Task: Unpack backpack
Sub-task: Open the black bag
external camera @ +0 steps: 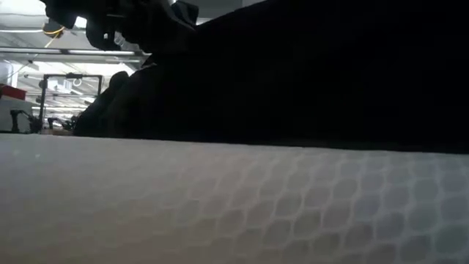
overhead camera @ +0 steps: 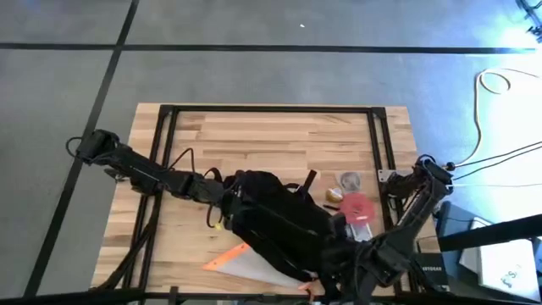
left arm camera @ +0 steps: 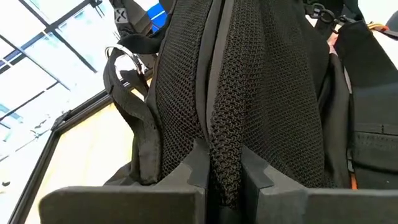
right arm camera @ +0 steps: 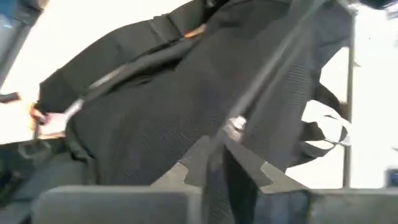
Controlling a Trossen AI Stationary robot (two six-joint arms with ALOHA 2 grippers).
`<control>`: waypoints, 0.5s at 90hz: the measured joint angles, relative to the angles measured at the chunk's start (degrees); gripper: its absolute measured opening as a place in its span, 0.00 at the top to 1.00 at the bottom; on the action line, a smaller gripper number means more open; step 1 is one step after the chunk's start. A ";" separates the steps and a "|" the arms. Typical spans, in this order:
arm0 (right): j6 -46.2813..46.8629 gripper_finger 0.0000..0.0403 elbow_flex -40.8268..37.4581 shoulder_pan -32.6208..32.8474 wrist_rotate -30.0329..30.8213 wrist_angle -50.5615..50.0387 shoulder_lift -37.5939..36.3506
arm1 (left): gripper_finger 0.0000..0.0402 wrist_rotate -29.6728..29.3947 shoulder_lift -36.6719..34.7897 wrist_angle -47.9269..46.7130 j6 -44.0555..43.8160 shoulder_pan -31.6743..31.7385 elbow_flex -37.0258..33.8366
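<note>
Left gripper clenched on backpack mesh, mid-bench; right gripper pinching its fabric near the front edge.

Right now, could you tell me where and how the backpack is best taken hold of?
Probably by the mesh back panel of the backpack, pinching a raised fold of it. The bag lies slumped on the table, so its soft fabric bunches. The left hand already pinches such a fold, coming from the left.

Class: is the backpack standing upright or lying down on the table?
Lying down: the backpack sprawls flat across the table, left gripper pinching its mesh.
</note>
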 joint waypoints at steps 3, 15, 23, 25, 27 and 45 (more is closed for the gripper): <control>-1.27 0.86 -0.28 -0.58 -0.86 0.97 0.06 | 0.96 0.00 0.00 0.02 0.00 0.00 0.00; -4.63 0.67 -1.73 -2.48 -1.08 2.85 0.11 | 0.96 0.00 0.00 0.06 0.00 0.00 0.02; -7.91 0.55 -2.24 -2.98 -1.08 2.27 0.13 | 0.96 0.00 0.00 0.06 -0.15 0.00 0.02; -9.12 0.52 -2.32 -2.99 -0.77 2.29 0.13 | 0.96 0.02 0.00 0.06 -0.15 0.00 0.02; -10.18 0.50 -2.49 -2.99 -0.06 2.38 0.13 | 0.96 0.02 0.00 0.05 -0.15 0.00 0.02; -16.07 0.54 -3.06 -2.90 3.45 1.58 0.13 | 0.96 0.04 0.00 -0.18 -0.15 0.00 0.07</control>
